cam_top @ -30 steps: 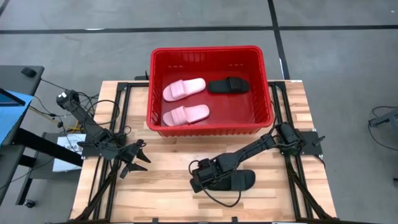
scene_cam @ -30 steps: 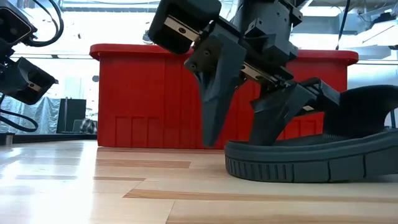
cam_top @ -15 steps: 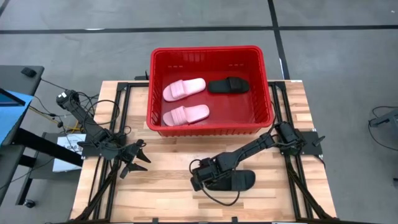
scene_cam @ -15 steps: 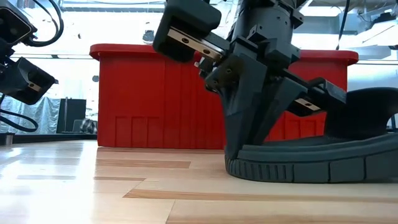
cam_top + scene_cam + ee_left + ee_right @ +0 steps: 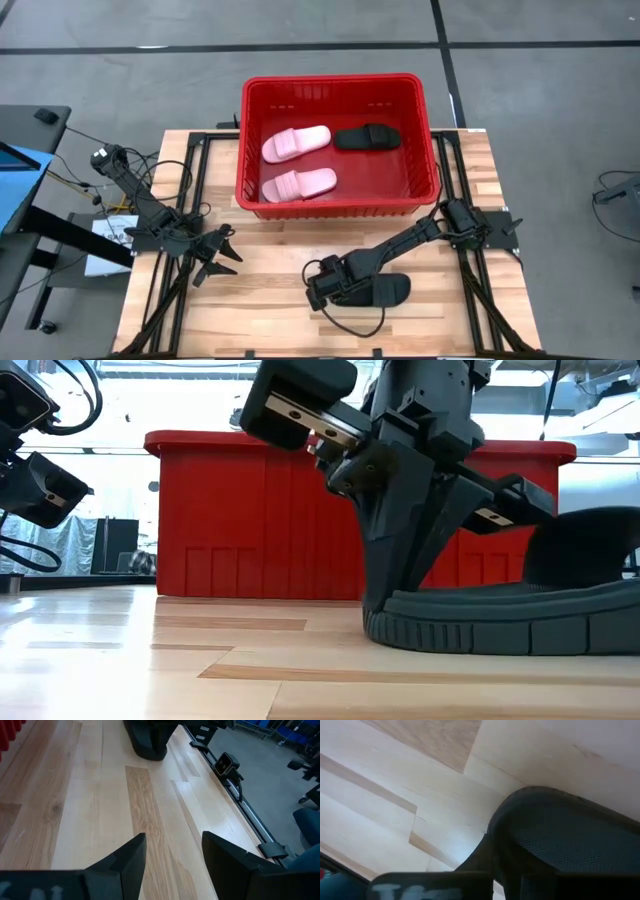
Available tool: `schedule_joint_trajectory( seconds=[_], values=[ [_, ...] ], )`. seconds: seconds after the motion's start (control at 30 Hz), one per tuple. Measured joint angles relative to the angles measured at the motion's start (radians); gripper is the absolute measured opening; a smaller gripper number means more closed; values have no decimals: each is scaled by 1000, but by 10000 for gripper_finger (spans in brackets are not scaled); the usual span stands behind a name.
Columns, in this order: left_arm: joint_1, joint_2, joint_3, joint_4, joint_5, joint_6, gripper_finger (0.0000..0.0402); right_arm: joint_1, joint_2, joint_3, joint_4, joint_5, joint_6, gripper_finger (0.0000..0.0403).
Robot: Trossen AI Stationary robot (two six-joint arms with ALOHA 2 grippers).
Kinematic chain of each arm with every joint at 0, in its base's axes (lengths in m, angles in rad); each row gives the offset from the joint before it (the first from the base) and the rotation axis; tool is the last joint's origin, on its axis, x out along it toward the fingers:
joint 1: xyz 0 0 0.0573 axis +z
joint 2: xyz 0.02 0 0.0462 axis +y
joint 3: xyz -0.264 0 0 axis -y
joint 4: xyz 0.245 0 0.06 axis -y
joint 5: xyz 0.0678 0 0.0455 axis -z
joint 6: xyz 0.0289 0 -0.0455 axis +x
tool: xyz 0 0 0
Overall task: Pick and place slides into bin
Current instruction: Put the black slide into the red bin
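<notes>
Having risen slightly, my right claw (image 5: 335, 290) is clamping the black slide's (image 5: 380, 291) near end; the bin (image 5: 425, 130) is lying straight beyond.

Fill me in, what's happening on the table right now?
The right gripper is down on the last black slide on the table, fingers around its end. Two pink slides and a black one already lie in the red bin. The left gripper waits open above the table's left side.
</notes>
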Motion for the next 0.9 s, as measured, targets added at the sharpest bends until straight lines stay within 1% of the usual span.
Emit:
schedule_joint_trajectory(
  seconds=[0.33,0.47,0.6,0.9],
  values=[
    [0,0,0,0,0,0,183,42,2,161,-80,9,-27,0],
    [0,0,0,0,0,0,183,61,2,251,-122,21,-34,0],
    [0,0,0,0,0,0,183,78,1,347,-156,66,-42,0],
    [0,0,0,0,0,0,183,106,-2,567,-292,180,-91,0]
  ],
)
